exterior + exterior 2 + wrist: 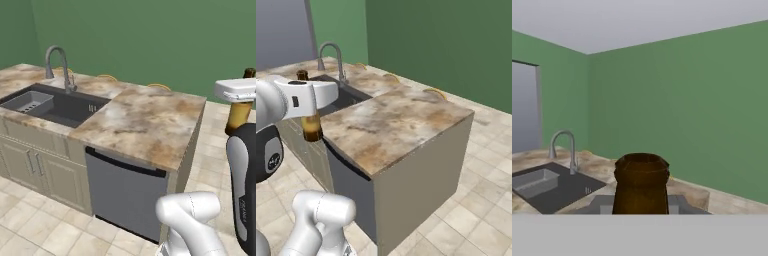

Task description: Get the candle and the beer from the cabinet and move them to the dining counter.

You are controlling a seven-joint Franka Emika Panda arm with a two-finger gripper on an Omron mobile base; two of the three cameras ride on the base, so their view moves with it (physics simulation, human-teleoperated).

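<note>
One beer (pixel 311 125) hangs upright in the gripper (pixel 641 202), jaws narrowed on its neck, seemingly off the near edge of the dining counter (pixel 145 125) rather than over it. The counter's sink (pixel 55 105) and tap (pixel 57 62) lie at its far left.

Honestly there's nothing readable here. The only lettering-like marks are on the robot's own dark arm casing (pixel 243 210): a faint vertical print in the left base view, and a small round logo on it in the right base view, both too blurry to make out. The beer (pixel 311 126) shows no label, and the dining counter (pixel 150 125) has no writing or signs.
</note>
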